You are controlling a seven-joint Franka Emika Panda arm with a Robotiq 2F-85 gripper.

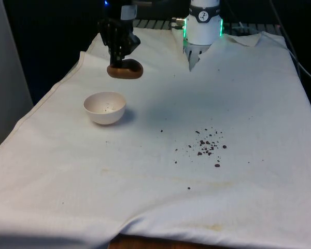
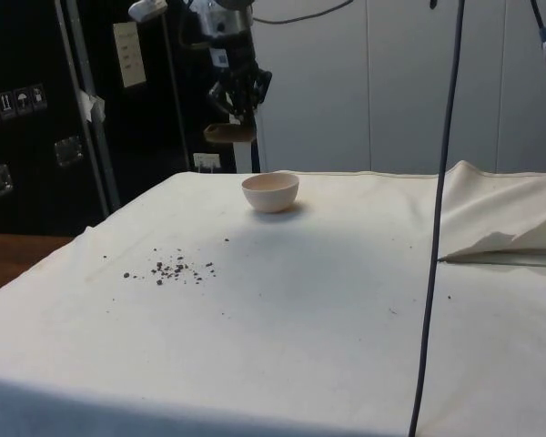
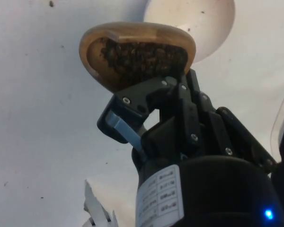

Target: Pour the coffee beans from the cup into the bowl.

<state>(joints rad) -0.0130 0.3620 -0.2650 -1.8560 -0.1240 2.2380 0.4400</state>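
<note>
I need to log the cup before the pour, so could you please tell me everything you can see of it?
The cup is brown and shallow, wood-like, with a rounded rim. It holds dark coffee beans nearly to the brim. The gripper clamps its rim and holds it in the air, roughly level, above and just to the right of the white bowl in the front view. Nothing else touches it.

i'm counting one brown cup of coffee beans, one white bowl holding a few beans, one gripper, and one scatter of spilled beans, lying at four o'clock from the bowl.
</note>
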